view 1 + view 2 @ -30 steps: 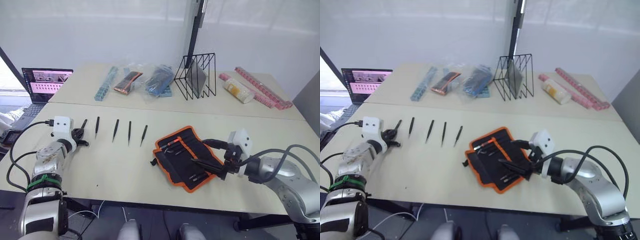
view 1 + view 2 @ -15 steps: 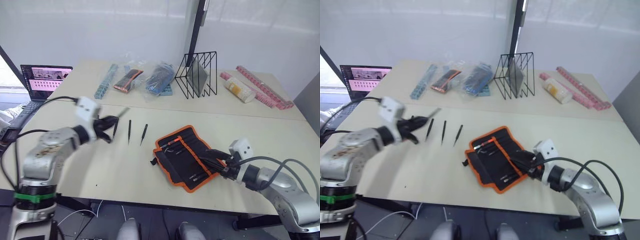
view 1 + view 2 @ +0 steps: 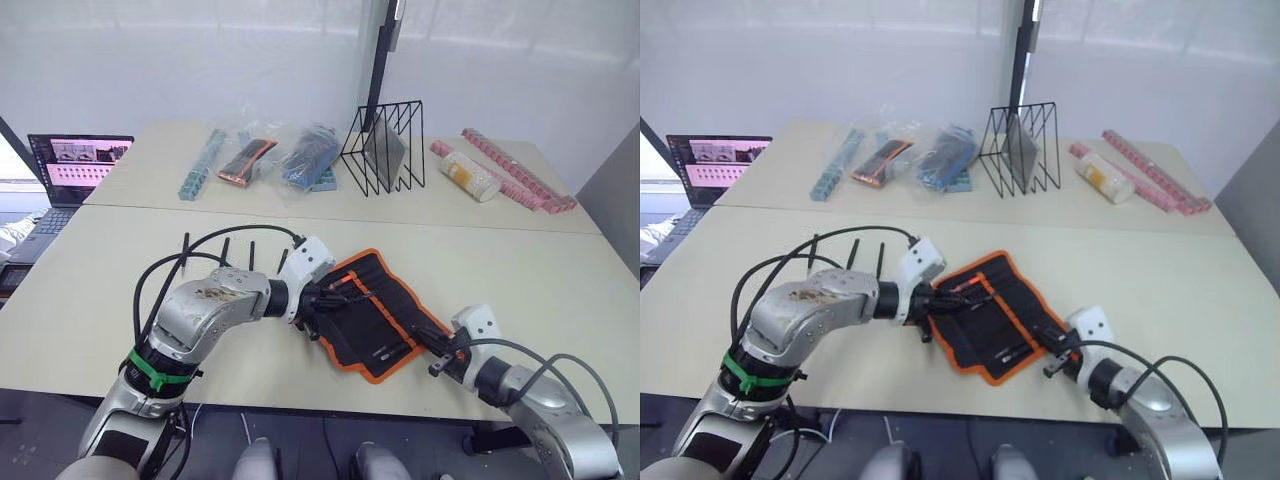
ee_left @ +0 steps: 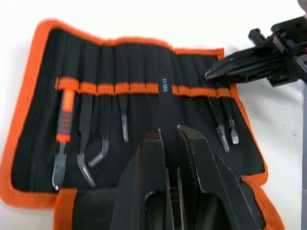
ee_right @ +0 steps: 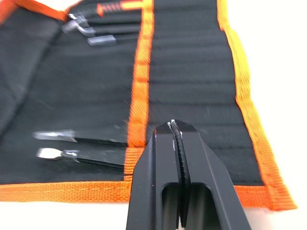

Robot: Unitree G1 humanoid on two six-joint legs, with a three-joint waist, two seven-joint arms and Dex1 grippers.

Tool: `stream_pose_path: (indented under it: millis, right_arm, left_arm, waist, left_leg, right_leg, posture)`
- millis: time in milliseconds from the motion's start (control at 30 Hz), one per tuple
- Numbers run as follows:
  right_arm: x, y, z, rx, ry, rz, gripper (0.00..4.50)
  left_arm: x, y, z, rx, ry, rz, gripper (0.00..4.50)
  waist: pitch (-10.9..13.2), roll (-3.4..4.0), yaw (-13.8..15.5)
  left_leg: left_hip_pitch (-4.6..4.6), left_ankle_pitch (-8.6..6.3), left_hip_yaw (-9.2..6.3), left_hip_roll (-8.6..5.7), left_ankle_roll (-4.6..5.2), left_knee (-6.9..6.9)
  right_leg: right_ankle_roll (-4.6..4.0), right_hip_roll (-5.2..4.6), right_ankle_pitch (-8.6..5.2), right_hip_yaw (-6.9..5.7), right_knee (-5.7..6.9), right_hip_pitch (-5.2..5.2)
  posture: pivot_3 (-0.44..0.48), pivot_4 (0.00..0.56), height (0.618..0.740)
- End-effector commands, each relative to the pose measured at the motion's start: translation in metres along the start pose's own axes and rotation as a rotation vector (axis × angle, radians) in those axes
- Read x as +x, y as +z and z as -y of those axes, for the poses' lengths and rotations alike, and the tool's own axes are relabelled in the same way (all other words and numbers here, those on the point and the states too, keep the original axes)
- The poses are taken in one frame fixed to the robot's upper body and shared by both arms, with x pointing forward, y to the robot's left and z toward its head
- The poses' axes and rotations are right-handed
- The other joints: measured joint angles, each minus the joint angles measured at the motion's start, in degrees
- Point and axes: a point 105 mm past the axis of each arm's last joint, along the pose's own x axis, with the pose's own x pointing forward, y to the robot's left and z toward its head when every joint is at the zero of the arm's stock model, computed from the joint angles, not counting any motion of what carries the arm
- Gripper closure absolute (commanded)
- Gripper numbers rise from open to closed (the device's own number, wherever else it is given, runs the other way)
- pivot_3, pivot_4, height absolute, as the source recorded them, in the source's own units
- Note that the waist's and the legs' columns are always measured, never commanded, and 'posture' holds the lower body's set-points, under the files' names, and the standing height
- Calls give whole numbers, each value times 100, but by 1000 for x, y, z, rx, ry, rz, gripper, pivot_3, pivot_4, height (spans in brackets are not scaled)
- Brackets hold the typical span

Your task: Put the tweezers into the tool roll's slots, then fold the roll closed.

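Left pincer (image 4: pixel 168 139), tweezer-laden, now over tool roll (image 4: pixel 139 62)

My tool roll (image 4: pixel 144 72) is matt black woven cloth with rough orange trim; the tweezers (image 4: pixel 164 96) I pinch look like smooth, matt black metal.

Bright, even daylight is pouring in from the pale backdrop behind the tables, washing the far wall out to near white. Soft glare is lying across the cream table (image 3: pixel 560 270), and shadows under things are staying faint and short. In the left wrist view the tool roll (image 4: pixel 134 72) is reading crisp, while the near fingers are going soft. The right wrist view is smearing toward its far edge, the orange trim blurring. The laptop screen (image 3: pixel 78 157) is glowing pink.
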Motion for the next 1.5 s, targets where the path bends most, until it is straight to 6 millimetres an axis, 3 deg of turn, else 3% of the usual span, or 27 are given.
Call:
stream_pose_path:
  millis: [33, 533, 1500]
  right_arm:
    - [1, -7, -2, -3, -19, -20, 4478]
    - [12, -18, -21, 33, -6, -96, 4478]
    - [6, -32, -42, 38, -22, -143, 4478]
  left_arm:
    - [0, 3, -2, -1, 33, -40, 4500]
    - [12, -8, -6, 54, 108, -163, 4500]
    - [75, 8, -18, 176, 55, -105, 4500]
  waist:
    - [0, 0, -2]
    - [-1, 0, -30]
    - [-2, -1, -27]
  left_leg:
    - [0, 0, -2, -1, 0, 0]
    - [7, 3, -9, -3, -3, 0]
    - [48, 3, -51, -30, -2, -15]
  right_leg:
    - [0, 0, 0, 0, 0, 1]
    - [0, 1, 0, -1, 0, 11]
    - [8, 1, -7, -2, -31, 86]
  posture:
    - [0, 150, 684]
    - [0, 150, 684]
    - [0, 150, 684]
